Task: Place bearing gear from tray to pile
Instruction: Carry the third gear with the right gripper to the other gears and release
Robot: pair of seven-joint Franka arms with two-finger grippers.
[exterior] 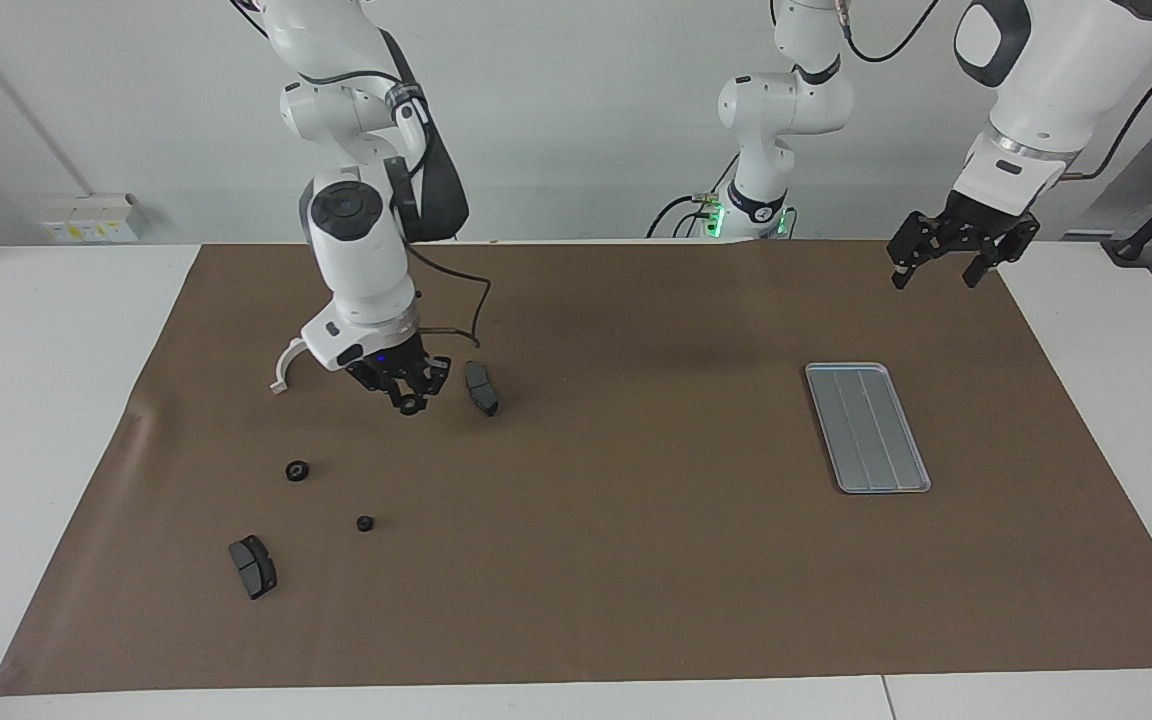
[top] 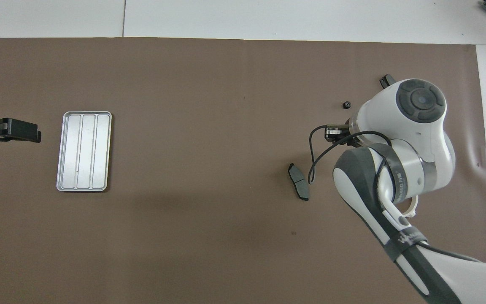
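Bearing gear [exterior: 410, 404]: small dark ring, held between the fingertips of the right gripper [exterior: 408, 396], lifted over the brown mat at the right arm's end of the worktop.
Right gripper: it points down with the fingers narrow, closed on the bearing gear. In the overhead view the arm covers most of it.
Pile parts close to the right gripper: white half-ring bracket [exterior: 288, 364] lies just beside it, on the side toward the right arm's end; one dark grey pad [exterior: 481, 387] lies near it, on the side toward the tray.
Pile parts farther from the robots than the spot under the right gripper: a second gear [exterior: 297, 470], then a smaller dark gear [exterior: 365, 523], then another dark grey pad [exterior: 253, 566], all lying apart from each other on the mat.
Tray [exterior: 867, 427]: silver-grey with lengthwise ridges, flat on the mat, well apart from the right gripper, toward the left arm's end. No gear is visible in it.
Left gripper [exterior: 938, 266]: it hangs in the air over the mat edge near the tray, fingers spread wide, holding nothing. This arm waits.
Worktop [exterior: 56, 420]: white, with the brown mat [exterior: 636, 560] covering the middle.
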